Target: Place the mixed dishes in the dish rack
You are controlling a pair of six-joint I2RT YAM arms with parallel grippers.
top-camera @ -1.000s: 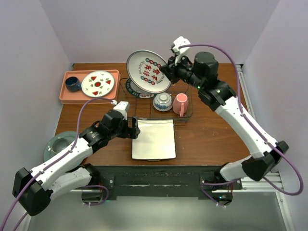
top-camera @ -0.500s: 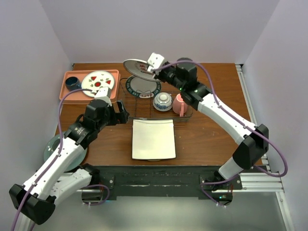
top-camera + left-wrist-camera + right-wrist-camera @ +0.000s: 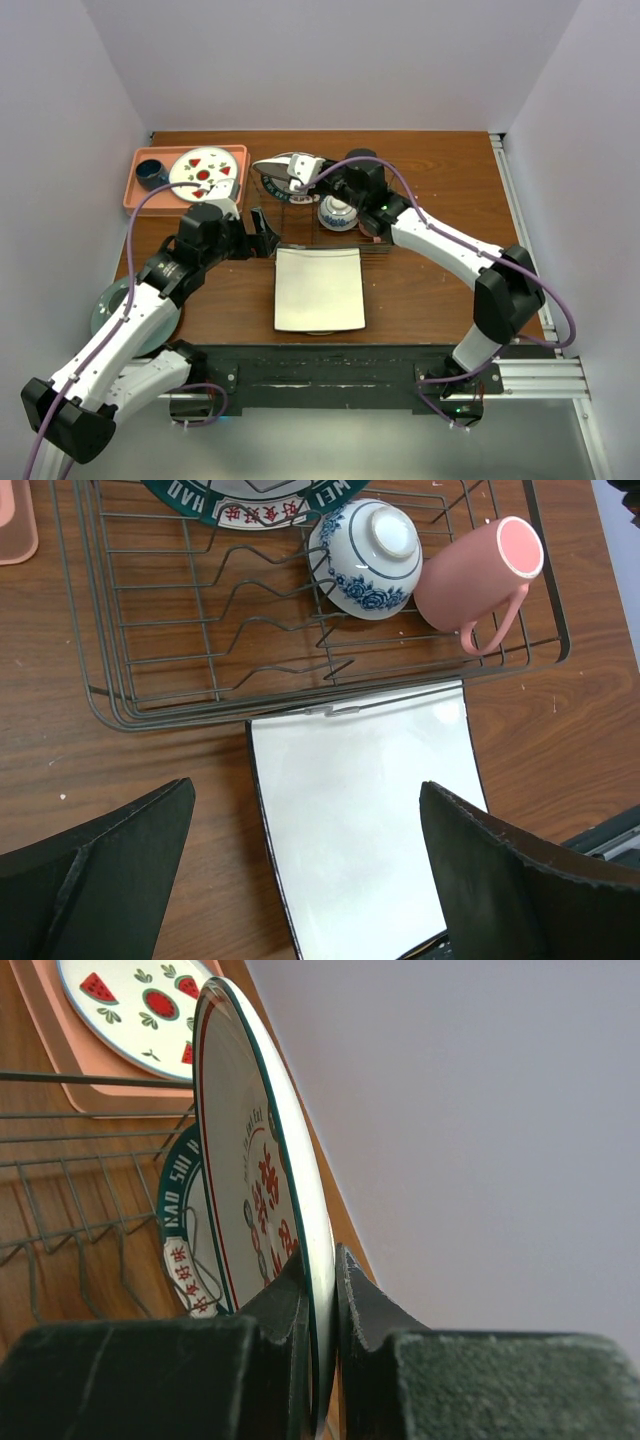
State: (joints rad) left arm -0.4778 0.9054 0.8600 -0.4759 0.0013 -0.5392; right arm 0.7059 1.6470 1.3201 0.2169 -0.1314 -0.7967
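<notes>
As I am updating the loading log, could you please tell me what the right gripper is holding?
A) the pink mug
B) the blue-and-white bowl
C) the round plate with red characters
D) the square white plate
C: the right gripper is shut on the rim of the round plate, while the mug and bowl sit in the rack and the square plate lies on the table.

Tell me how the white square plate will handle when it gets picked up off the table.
The white square plate looks rigid and will likely hold its shape. Its smooth face has a sheen, so it may slip in a pinch. It lies flat on the table, rim low, so the open left pincer probably must tip or slide it first.
</notes>
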